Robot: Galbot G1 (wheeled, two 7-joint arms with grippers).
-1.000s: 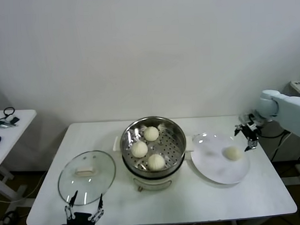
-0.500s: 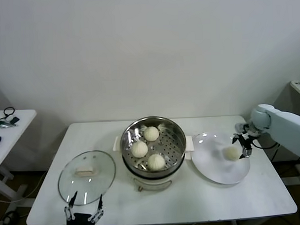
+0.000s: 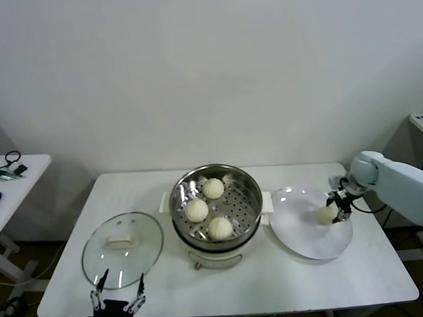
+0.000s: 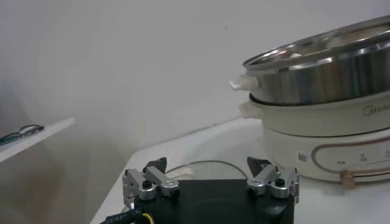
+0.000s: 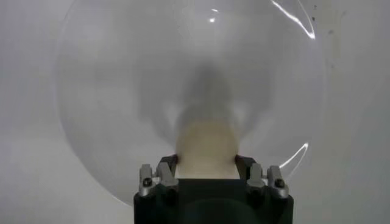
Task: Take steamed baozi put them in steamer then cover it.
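Sitting in the steamer (image 3: 217, 207): three baozi (image 3: 196, 210); one on the plate (image 3: 304, 235).

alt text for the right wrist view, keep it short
The right gripper has its jaws on either side of a pale steamed bun, which sits on a white plate seen from above. The plate fills most of the view and rests on a white table; nothing else is visible.
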